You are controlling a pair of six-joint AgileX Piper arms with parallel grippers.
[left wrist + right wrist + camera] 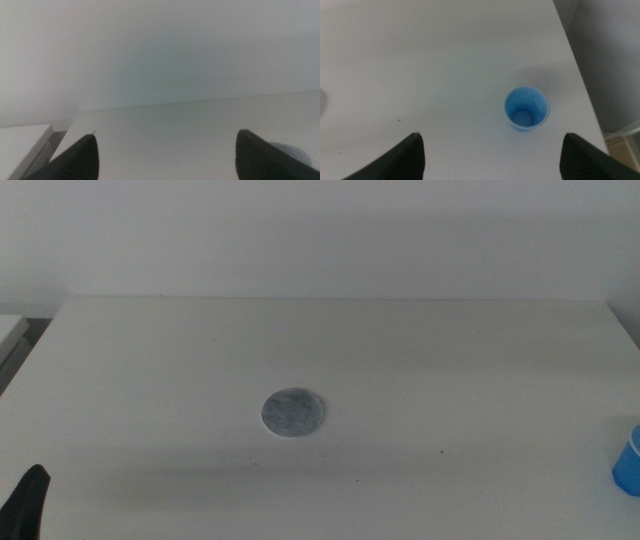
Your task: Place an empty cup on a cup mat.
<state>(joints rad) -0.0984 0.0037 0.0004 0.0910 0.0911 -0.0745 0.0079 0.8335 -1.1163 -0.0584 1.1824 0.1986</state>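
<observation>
The blue cup (628, 460) stands upright at the table's right edge, cut off by the middle view's border. In the right wrist view the cup (526, 109) is upright and empty, near the table's right edge. My right gripper (493, 135) is open above the table, short of the cup and apart from it; it is out of the middle view. The grey cup mat (294, 412) lies flat at the table's middle with nothing on it. My left gripper (167, 134) is open and empty, low at the front left (28, 500). A sliver of the mat (295, 150) shows beside its jaw.
The white table (450, 350) ends at a pale wall at the back. Its right edge (572, 65) runs close beside the cup. A pale ledge (10, 330) lies off the table's left side.
</observation>
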